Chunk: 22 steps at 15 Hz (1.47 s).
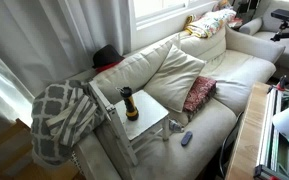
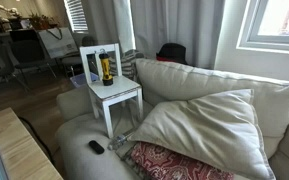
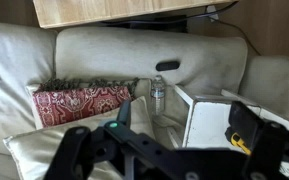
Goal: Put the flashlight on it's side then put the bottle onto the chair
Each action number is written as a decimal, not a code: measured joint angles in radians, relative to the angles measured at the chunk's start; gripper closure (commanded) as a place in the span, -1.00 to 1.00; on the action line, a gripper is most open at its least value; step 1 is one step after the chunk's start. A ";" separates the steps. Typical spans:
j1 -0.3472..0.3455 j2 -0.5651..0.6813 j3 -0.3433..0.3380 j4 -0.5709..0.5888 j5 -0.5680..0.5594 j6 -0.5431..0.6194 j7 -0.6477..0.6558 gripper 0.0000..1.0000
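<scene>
Gripper (image 3: 169, 150) fills the bottom of the wrist view. Its jaws look spread wide with nothing between them, so it's open and empty-handed. It's a bit blurry down there though. It hangs above the sofa (image 3: 104, 55), and the chair (image 3: 206, 122) is just past it.

The chair itself is parked right on the sofa cushions, white seat facing up. The flashlight (image 1: 130, 104) stands upright on that seat, yellow band showing, and both exterior views agree on that. In the wrist view I only catch a yellow sliver of it behind the gripper.

The bottle (image 3: 158, 94) is off the chair. It lies on its side on the sofa just beside the chair's seat edge, cap on. I can't tell if it's actually touching the chair.

A bit further out from the chair there's a red patterned pillow (image 3: 79, 102), with a big cream cushion (image 2: 199, 125) leaning next to it. Past the bottle, well clear of the chair, a small dark oblong thing (image 3: 167, 65) lies on the sofa. In an exterior view a checked blanket (image 1: 59, 118) is draped right up against the chair on its far side from the pillow.
</scene>
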 measured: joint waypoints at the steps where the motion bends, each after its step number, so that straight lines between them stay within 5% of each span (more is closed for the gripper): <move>1: 0.000 0.000 0.000 0.000 0.000 0.000 0.000 -1.00; 15: 0.003 0.014 0.013 0.000 0.000 0.013 0.000 -1.00; 22: 0.112 0.266 0.196 0.013 0.028 0.367 0.096 -1.00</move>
